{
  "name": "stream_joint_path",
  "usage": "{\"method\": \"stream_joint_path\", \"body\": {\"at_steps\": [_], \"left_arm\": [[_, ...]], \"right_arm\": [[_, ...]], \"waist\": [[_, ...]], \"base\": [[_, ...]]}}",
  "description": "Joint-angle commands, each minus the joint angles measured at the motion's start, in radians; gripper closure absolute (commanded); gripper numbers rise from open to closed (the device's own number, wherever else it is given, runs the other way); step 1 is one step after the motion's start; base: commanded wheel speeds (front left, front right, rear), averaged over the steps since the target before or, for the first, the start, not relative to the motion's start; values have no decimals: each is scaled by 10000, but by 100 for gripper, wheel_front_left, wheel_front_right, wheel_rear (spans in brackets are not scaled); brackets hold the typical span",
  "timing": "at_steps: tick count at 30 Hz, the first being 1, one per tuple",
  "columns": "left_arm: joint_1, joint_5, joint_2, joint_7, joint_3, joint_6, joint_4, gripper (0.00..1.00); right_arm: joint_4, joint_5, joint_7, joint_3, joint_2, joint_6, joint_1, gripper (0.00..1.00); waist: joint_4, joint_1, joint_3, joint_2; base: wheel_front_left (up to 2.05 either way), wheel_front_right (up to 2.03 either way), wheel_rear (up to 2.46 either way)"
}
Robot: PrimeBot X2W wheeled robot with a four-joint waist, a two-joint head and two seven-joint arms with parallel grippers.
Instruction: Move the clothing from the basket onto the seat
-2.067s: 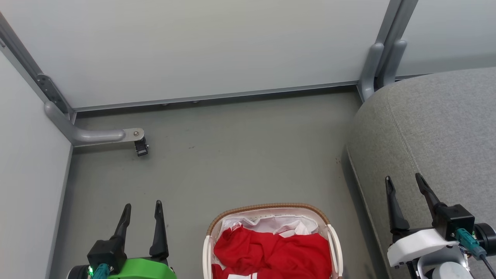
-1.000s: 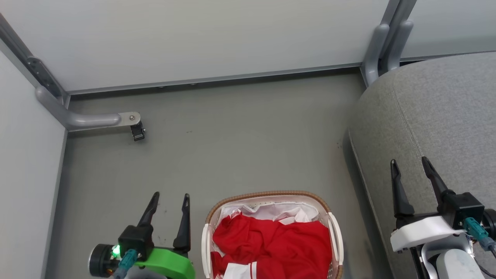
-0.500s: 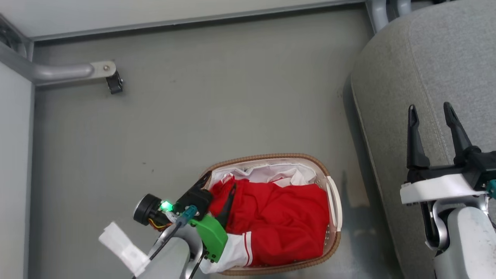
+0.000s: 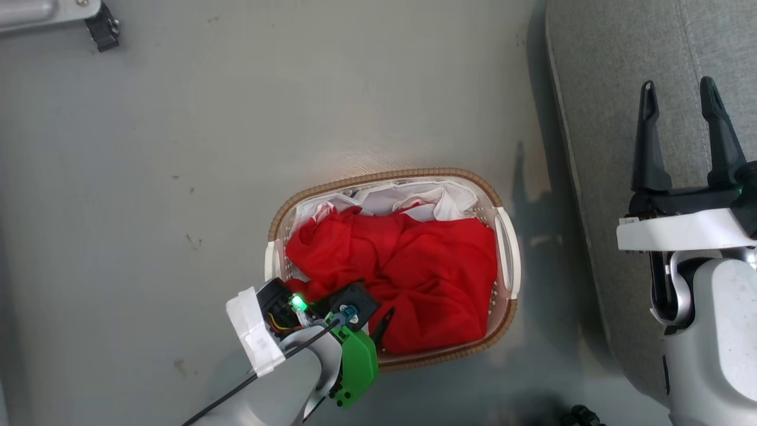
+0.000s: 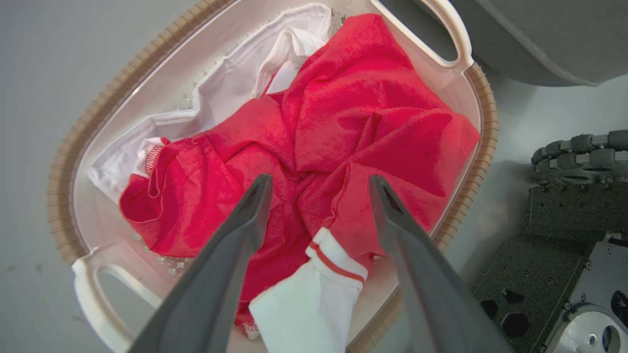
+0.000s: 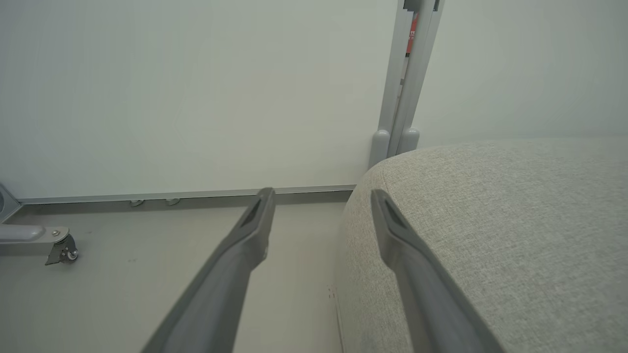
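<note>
Gaping left jaws over clothing [image 5: 353,122]

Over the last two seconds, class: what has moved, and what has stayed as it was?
The left tool swung from beside the basket to hang open over the clothing, gripping nothing yet. The head camera tilted down, which shifts the whole picture. The right tool stays open above the seat; the clothing remains in the basket.

Basket [image 4: 510,260]: smooth white perforated plastic, slight gloss; brown woven rim [image 4: 402,173]. Clothing [image 4: 414,266]: soft matt red cloth, creased. Liner [image 4: 414,198]: thin white crumpled cloth. Sofa [image 4: 603,89]: grey coarse-weave upholstery, stitched seams. Floor [image 4: 236,148]: matt grey, scuffed.
</note>
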Motion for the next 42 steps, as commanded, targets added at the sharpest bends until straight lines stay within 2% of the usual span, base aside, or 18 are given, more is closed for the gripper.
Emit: {"method": "stream_joint_path", "body": {"at_steps": [1, 8, 11, 18, 19, 21, 22, 23, 30, 42], "left_arm": [[-283, -287, 90, 175, -345, -38, 55, 0], [-933, -1896, 559, 1195, -2206, -39, -137, 0], [-1150, -2383, 769, 1609, -2581, -39, -281, 0], [-1201, -2572, 942, 2205, -2727, -40, -336, 0], [-1183, -2517, 951, 2314, -2731, -40, -323, 10], [-1128, -2396, 962, 2477, -2732, -40, -314, 60], [-1107, -2388, 974, 2516, -2732, -40, -321, 72], [-1092, -2375, 989, 2570, -2732, -40, -341, 100], [-1224, -2259, 1071, 1977, -2731, -40, -387, 100], [-1604, -2516, 879, -486, -2531, -39, 487, 100]], "right_arm": [[-66, 73, -28, -5, -24, -3, -179, 0], [-153, 254, -28, -92, -22, -3, -641, 0], [-156, 339, -28, -92, -21, -3, -769, 0], [-103, 451, -29, -30, -22, -3, -832, 0], [-92, 465, -29, -21, -22, -3, -832, 0], [-73, 467, -29, -16, -22, -3, -842, 0], [-73, 466, -29, -15, -22, -3, -850, 0], [-72, 456, -29, -12, -22, -3, -853, 0], [5, 320, -29, -64, -22, -3, -646, 0], [276, 34, -29, -185, -24, -3, 46, 0]], "waist": [[-339, -2, 851, 0], [-604, -2, 1495, 0], [-737, -2, 1738, 0], [-904, -2, 1819, 0], [-927, -2, 1810, 0], [-953, -2, 1790, 0], [-961, -2, 1780, 0], [-968, -2, 1761, 0], [-869, -2, 1404, 0], [-434, -2, -244, 0]], "base": [[0, 0, 0], [0, 0, 0], [0, 0, 0], [0, 0, 0], [0, 0, 0], [0, 0, 0], [0, 0, 0], [0, 0, 0], [0, 0, 0], [0, 0, 0]]}}
